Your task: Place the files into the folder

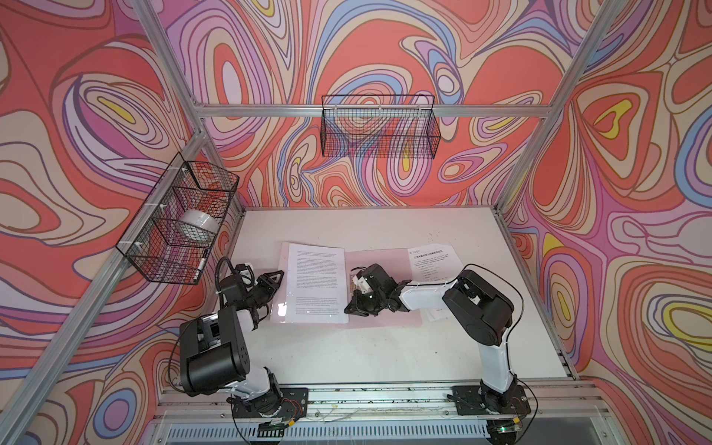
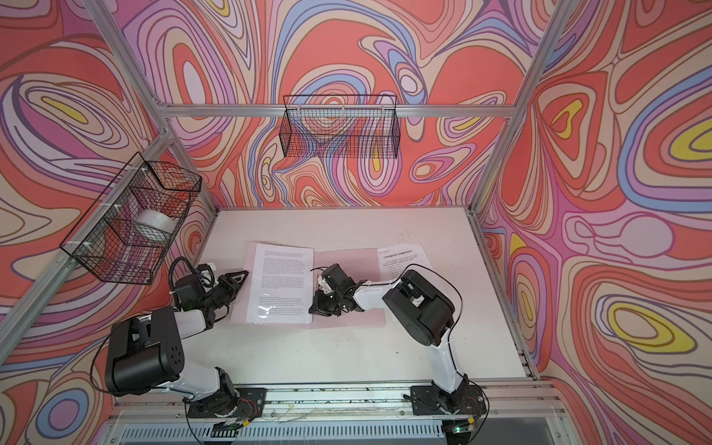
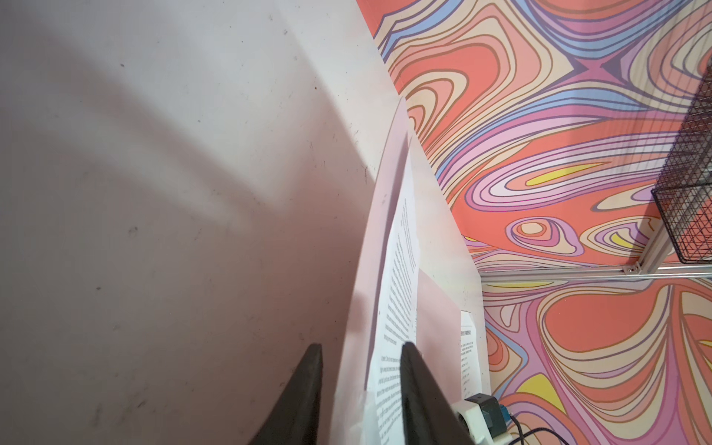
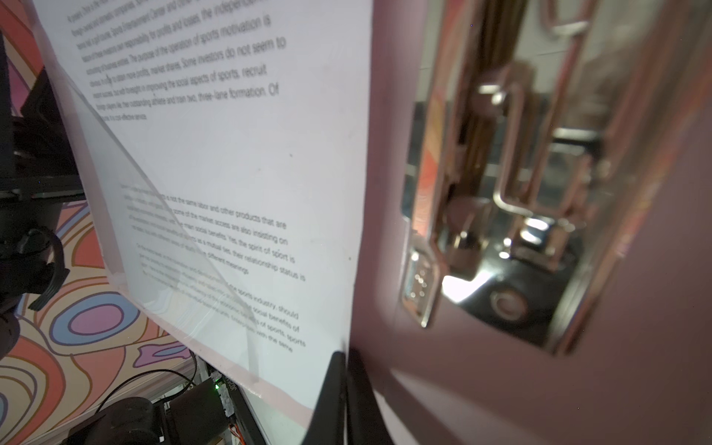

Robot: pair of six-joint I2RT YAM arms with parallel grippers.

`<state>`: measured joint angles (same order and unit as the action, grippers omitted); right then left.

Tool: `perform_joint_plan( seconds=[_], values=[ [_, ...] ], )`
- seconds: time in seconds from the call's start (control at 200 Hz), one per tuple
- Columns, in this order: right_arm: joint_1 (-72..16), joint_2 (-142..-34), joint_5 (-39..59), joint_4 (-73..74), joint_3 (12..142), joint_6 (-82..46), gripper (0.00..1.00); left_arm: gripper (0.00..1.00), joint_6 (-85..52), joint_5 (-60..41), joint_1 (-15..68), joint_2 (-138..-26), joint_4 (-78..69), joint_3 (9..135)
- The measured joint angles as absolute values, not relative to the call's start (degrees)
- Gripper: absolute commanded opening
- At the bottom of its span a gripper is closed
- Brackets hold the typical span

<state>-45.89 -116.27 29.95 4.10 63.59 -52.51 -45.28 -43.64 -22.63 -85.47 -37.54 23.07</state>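
The folder (image 1: 385, 257) is lying open, its left leaf raised, in the middle of the worktop (image 1: 346, 354) — thin, pale pink, with its shiny metal clip (image 4: 508, 185) sitting on the inner face beside the spine. A white sheet (image 1: 314, 281) of dense black paragraphs is resting on the left leaf, slightly askew, and a clear film (image 4: 162, 239) is covering its near corner. A second sheet (image 1: 433, 260) — a heading above a list — is lying tilted on the worktop just beside the folder's right edge, with its near part hidden.
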Motion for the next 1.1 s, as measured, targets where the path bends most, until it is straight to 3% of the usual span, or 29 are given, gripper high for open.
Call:
perform_joint_plan(
  seconds=[0.23, 1.097],
  values=[
    [-46.2, -116.3, 30.0, 6.3, 62.6, -55.1, 0.00, 0.43, -45.3, -43.0, -22.4, -84.3, -37.5, 22.7],
    [-47.7, -117.1, 30.1, 9.5, 62.0, -60.3, 0.00, 0.41, -45.3, -41.4, -22.0, -83.4, -37.5, 22.7]
  ],
)
